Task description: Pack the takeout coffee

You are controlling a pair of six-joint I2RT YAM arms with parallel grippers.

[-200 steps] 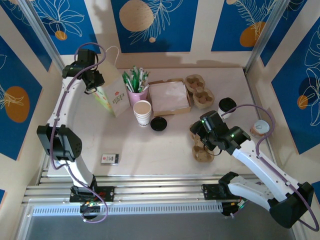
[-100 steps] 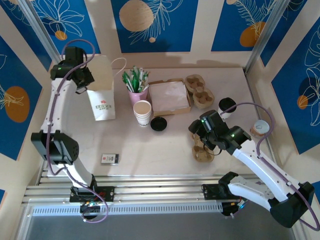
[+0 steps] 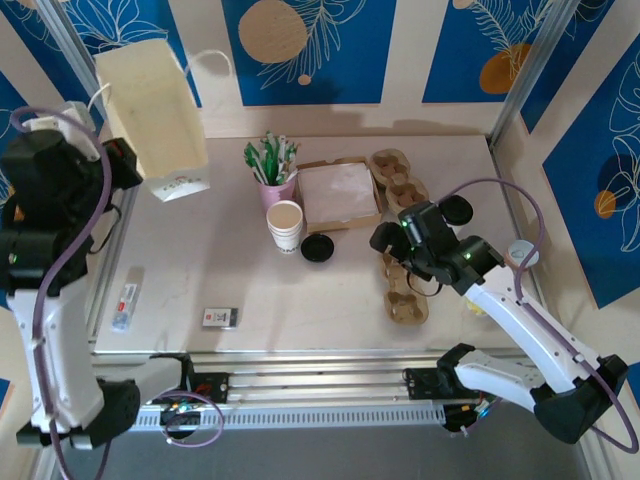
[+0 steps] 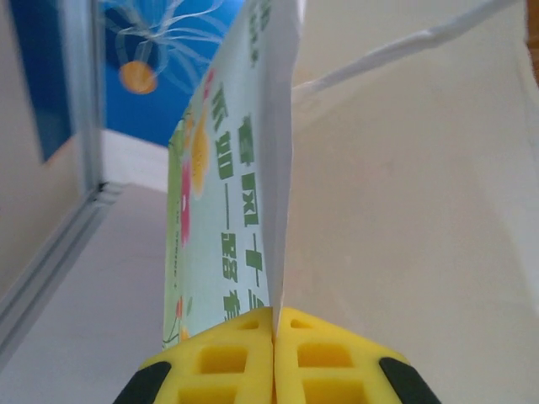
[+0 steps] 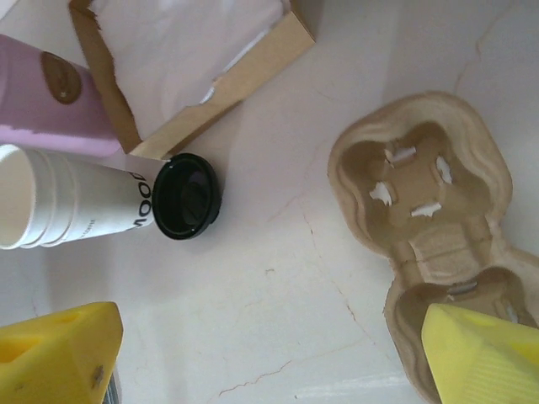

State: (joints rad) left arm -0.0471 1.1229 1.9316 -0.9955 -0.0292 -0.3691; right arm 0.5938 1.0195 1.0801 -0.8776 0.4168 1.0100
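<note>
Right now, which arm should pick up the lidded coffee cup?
Right. The right gripper is open near the takeout coffee; the left gripper is shut on the paper bag, held high across the table.

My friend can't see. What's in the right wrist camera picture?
Two open yellow fingers hover over a table, a brown pulp cup carrier on the right. A black lid lies by stacked white cups, with a pink cup and cardboard box beyond.
</note>
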